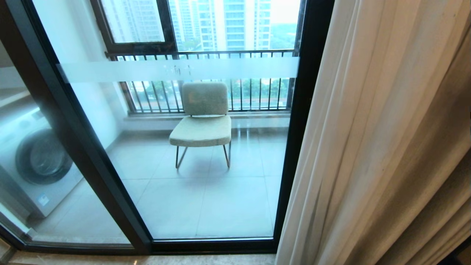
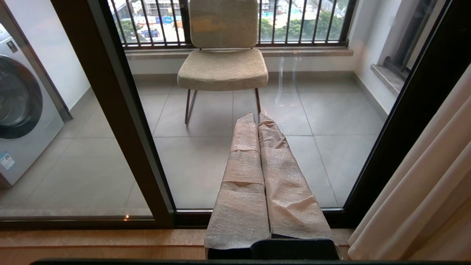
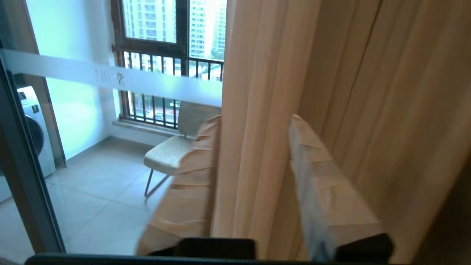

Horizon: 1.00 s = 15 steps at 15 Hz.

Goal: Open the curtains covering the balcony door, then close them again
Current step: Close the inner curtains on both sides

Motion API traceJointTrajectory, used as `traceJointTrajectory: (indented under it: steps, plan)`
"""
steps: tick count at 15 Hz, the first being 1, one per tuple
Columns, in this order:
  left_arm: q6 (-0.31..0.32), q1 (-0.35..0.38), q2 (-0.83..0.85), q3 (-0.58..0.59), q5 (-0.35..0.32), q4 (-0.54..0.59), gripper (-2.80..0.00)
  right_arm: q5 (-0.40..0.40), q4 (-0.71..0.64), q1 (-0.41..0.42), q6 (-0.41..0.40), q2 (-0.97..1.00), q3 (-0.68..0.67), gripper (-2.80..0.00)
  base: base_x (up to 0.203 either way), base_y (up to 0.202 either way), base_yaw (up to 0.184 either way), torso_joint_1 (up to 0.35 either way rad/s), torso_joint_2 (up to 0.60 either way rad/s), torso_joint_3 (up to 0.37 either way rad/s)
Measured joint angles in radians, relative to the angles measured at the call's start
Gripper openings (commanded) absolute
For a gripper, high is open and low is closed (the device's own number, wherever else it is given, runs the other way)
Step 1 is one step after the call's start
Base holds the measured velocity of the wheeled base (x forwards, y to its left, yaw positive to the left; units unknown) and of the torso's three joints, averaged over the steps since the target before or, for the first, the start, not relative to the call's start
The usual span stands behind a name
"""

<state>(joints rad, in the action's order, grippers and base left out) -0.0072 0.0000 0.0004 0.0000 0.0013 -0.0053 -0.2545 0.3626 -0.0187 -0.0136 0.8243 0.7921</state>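
Curtains (image 3: 331,73) hang vertical; right claw (image 3: 254,147) straddles leading edge.

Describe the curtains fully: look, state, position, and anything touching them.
The curtains hang in long vertical pleats of beige, woven-looking cloth, gathered at the right side of the balcony door, whose glass is uncovered. Their pale leading edge overlaps the dark door frame. In the right wrist view the right gripper stands open with that leading fold between its fingers; actual contact cannot be judged.
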Motion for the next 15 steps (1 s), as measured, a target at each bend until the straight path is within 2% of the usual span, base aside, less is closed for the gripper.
traceJointTrajectory:
  steps: [7, 15]
  plan:
    - [0.0, 0.0, 0.0, 0.0, 0.0, 0.0, -2.8, -0.004, 0.091, -0.03, 0.004, 0.351, 0.307, 0.0, 0.0, 0.0, 0.0, 0.0, 0.0, 0.0]
    - [0.0, 0.0, 0.0, 0.0, 0.0, 0.0, -2.8, 0.002, 0.144, -0.068, 0.003, 0.625, 0.583, 0.0, 0.0, 0.0, 0.0, 0.0, 0.0, 0.0]
